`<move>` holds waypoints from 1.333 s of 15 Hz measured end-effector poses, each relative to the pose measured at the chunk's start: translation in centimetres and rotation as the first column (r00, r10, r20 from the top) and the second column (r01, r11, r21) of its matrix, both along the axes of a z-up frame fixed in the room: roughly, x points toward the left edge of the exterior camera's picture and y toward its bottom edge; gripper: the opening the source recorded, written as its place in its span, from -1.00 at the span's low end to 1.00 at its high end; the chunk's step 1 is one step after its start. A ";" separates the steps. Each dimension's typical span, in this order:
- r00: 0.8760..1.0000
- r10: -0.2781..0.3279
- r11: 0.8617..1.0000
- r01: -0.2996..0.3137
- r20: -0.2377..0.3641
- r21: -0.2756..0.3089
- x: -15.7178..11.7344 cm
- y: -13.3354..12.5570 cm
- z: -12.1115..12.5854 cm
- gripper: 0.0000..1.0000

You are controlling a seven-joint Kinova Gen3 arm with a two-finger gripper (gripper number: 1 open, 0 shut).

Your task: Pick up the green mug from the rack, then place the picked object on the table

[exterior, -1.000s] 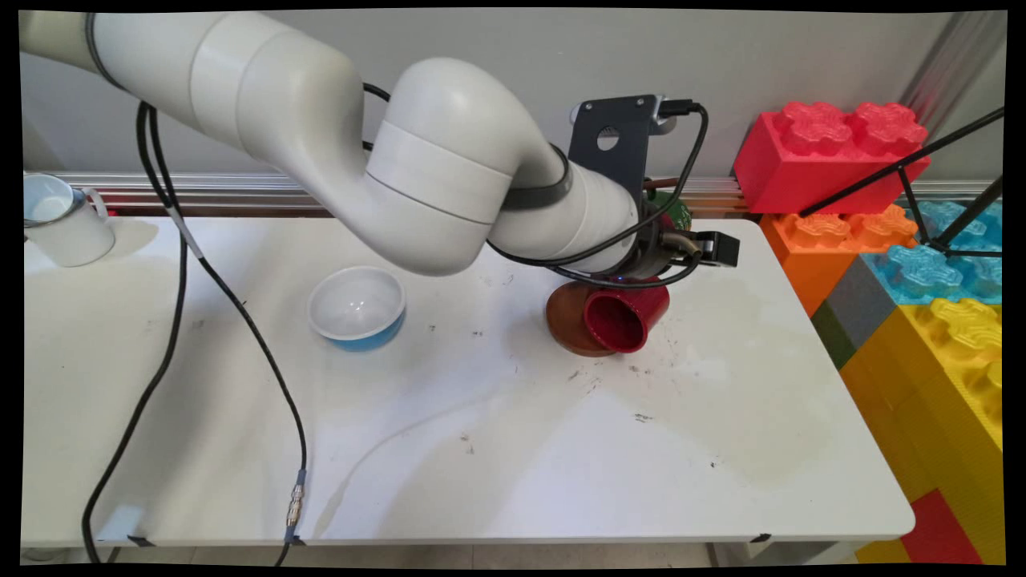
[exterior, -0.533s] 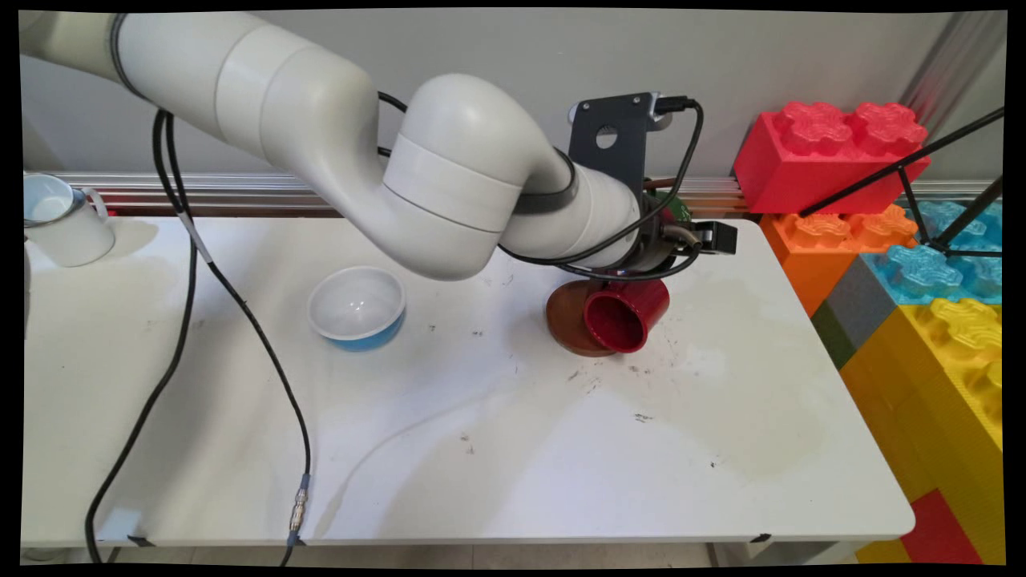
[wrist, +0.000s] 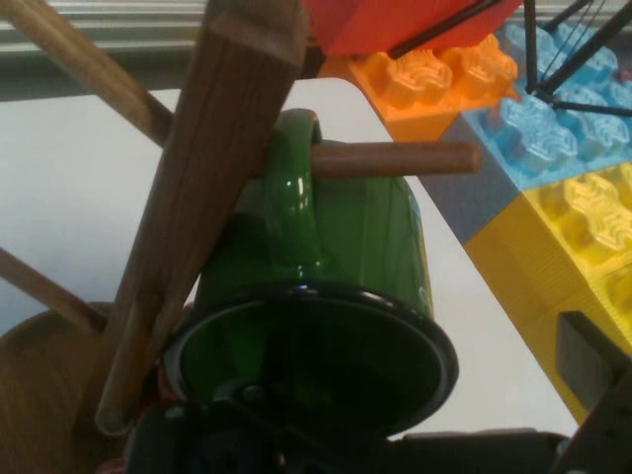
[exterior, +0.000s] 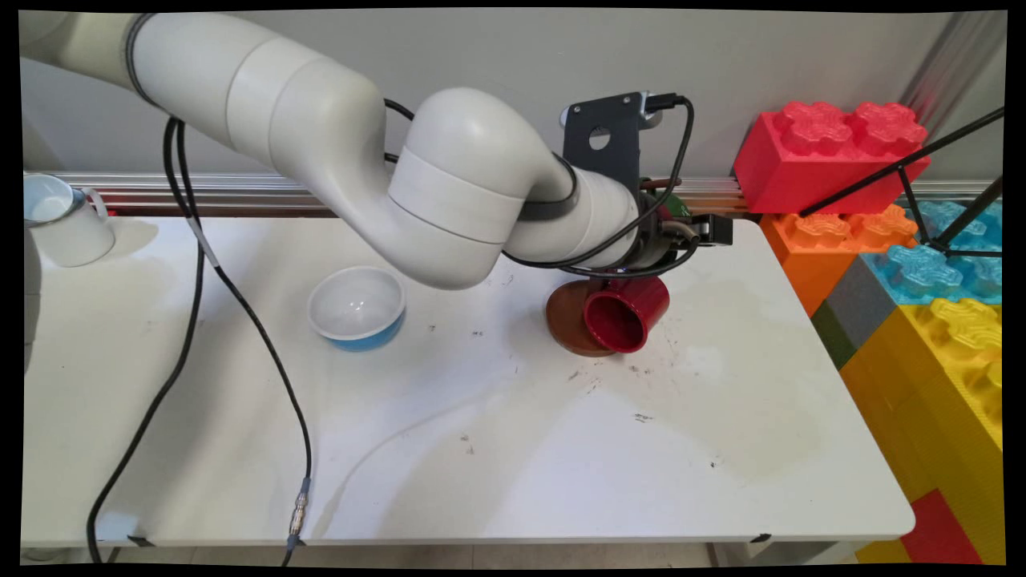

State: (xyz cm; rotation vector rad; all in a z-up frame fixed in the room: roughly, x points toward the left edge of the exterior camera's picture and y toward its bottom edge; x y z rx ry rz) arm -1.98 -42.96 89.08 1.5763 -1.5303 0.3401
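Arm (exterior: pixel 449 184) farther back, hiding green mug (wrist: pixel 326 286)

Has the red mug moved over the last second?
No. The red mug hangs at the same spot above the brown base, judged by the table's marks.

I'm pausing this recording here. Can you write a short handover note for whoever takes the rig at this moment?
Gripper: low at the table's far right, right up against a green mug; it is open, not gripping the mug.
Green mug: hangs by its handle on a peg of the wooden mug tree, mouth toward the hand camera.
Red mug: hangs from a lower peg of the tree, above the round base, just below the gripper.
Elsewhere on the table: blue-and-white bowl mid-left, white enamel mug at the far left corner. Toy bricks stand to the right.
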 end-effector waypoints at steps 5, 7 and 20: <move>0.999 0.022 1.000 -0.022 -0.027 0.004 -0.1 0.3 0.0 1.00; 0.999 0.026 1.000 -0.026 -0.032 0.002 -0.1 0.4 0.1 -1.00; 0.997 0.047 0.999 -0.047 -0.059 0.002 0.7 0.6 0.3 -1.00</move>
